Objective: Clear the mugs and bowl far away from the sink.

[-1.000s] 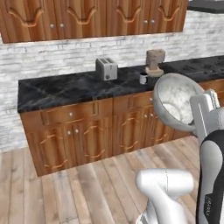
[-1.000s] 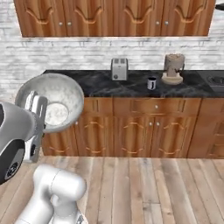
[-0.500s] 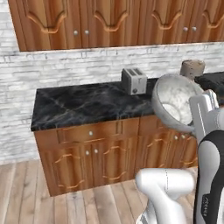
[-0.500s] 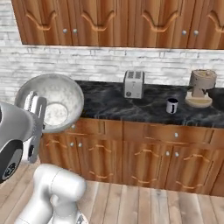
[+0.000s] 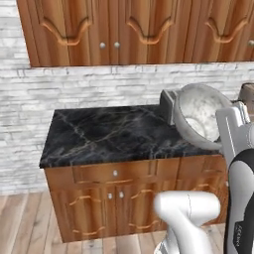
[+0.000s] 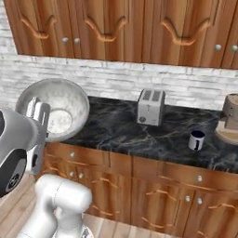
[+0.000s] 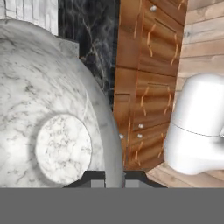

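In front of the black marble counter (image 6: 139, 135), your two-finger gripper (image 7: 114, 175) held the round, shallow white bowl with grey stone-like speckling (image 6: 58, 109) in the air, tipped on its side so its hollow faced the cameras. The jaws were pinched together on the bowl's rim, which ran down between them in your hand view. On the counter stood a silver two-slot toaster (image 6: 150, 107), a small white mug (image 6: 196, 140) to its right, and a brown machine on a round base (image 6: 229, 121) near the edge. Wooden cabinets (image 5: 114, 30) hung above the white brick wall (image 5: 84, 89).
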